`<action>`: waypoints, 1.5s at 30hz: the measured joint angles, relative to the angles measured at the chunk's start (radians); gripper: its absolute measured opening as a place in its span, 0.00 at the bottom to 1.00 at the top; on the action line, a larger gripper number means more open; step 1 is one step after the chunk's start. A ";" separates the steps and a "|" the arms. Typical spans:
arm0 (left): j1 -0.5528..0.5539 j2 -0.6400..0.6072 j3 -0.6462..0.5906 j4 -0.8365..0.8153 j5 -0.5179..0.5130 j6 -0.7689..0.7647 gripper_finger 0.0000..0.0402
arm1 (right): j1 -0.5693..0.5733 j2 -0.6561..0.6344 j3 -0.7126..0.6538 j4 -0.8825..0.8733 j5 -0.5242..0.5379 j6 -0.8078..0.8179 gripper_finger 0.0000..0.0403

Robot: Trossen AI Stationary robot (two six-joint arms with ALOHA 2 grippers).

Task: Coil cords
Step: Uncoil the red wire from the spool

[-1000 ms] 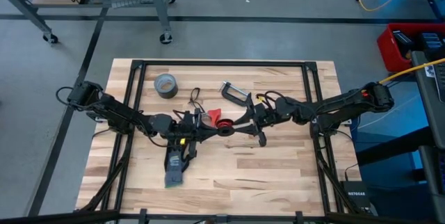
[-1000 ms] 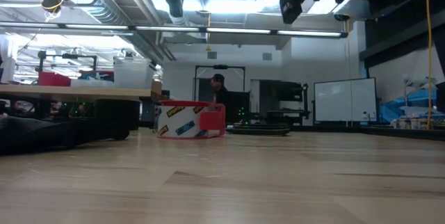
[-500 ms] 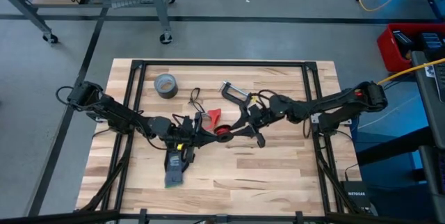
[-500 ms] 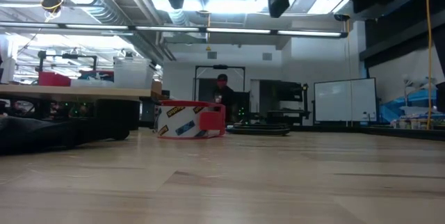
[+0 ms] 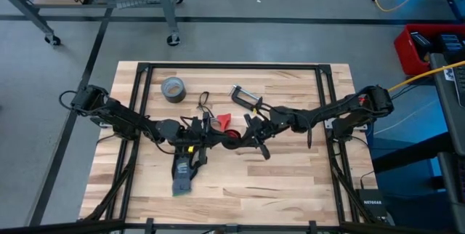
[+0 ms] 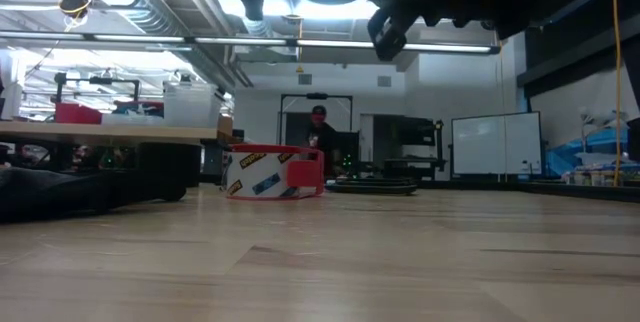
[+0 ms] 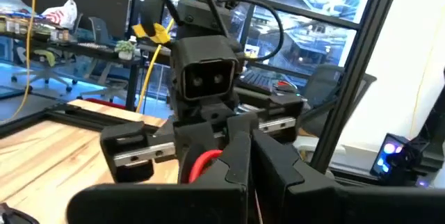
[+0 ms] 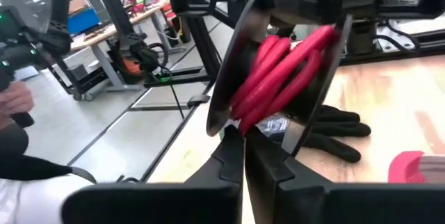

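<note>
Over the middle of the wooden desk (image 5: pixel 290 168) the two arms meet nose to nose. The left gripper (image 5: pixel 211 136) reaches in from the left with its fingers (image 7: pixel 233 156) pressed together, and the red cord (image 8: pixel 281 67) sits pinched at their tips; in the left wrist view a loop of red shows just behind the closed fingers, in front of the other arm's camera housing. The right gripper (image 5: pixel 243 134) comes in from the right, its fingers (image 8: pixel 233 156) also drawn tight together, right below the bundle of red strands; whether they actually pinch a strand cannot be told. In the right wrist view the red cord runs in several parallel turns between the dark round flanges of a spool, held up above the desk. From above, the red mass lies exactly between the two grippers. A black cord (image 5: pixel 203 103) lies looped on the desk behind the left gripper, apart from both arms. A grey tape roll (image 5: pixel 173 89) rests near the back left corner, and a metal clamp (image 5: pixel 245 97) lies behind the right gripper. A dark glove (image 5: pixel 182 177) lies flat in front of the left arm. In the low view a tape dispenser (image 6: pixel 272 172) with a red edge stands on the desk, and a person (image 6: pixel 320 137) stands far off in the room behind.
</note>
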 joint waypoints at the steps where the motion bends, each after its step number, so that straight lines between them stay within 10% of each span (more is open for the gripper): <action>1: 0.000 0.000 0.000 0.003 0.000 0.006 0.00 | 0.001 0.000 0.000 -0.002 -0.001 0.000 0.01; 26: -0.031 -0.006 0.000 0.001 -0.015 -0.008 0.00 | -0.001 -0.004 -0.003 -0.060 0.144 -0.003 0.01; 45: -0.014 -0.131 0.000 -0.033 -0.096 -0.013 0.00 | -0.001 -0.004 -0.003 -0.072 0.052 0.000 0.22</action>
